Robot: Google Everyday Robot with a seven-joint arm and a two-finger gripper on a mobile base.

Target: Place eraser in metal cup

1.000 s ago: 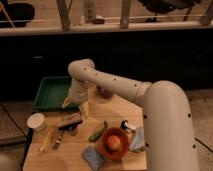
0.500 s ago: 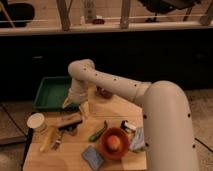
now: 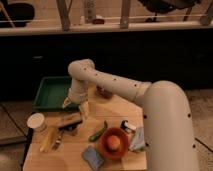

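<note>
We see the gripper (image 3: 75, 103) hanging low over the table (image 3: 115, 107) beside the green tray (image 3: 50, 92), just above the eraser (image 3: 70, 120), and it is not holding anything. The eraser lies flat, between the white cup (image 3: 36, 121) and a green vegetable (image 3: 98, 131). What may be the metal cup (image 3: 104, 92) sits behind the arm, partly hidden.

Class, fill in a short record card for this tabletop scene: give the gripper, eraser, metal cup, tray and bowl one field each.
gripper: above the table's left part, near the tray's right edge, just above the eraser
eraser: lying flat on the table, tan top, not held
metal cup: at the table's back edge, partly behind the arm
tray: green, back left
bowl: orange-red, front, holding a round thing
</note>
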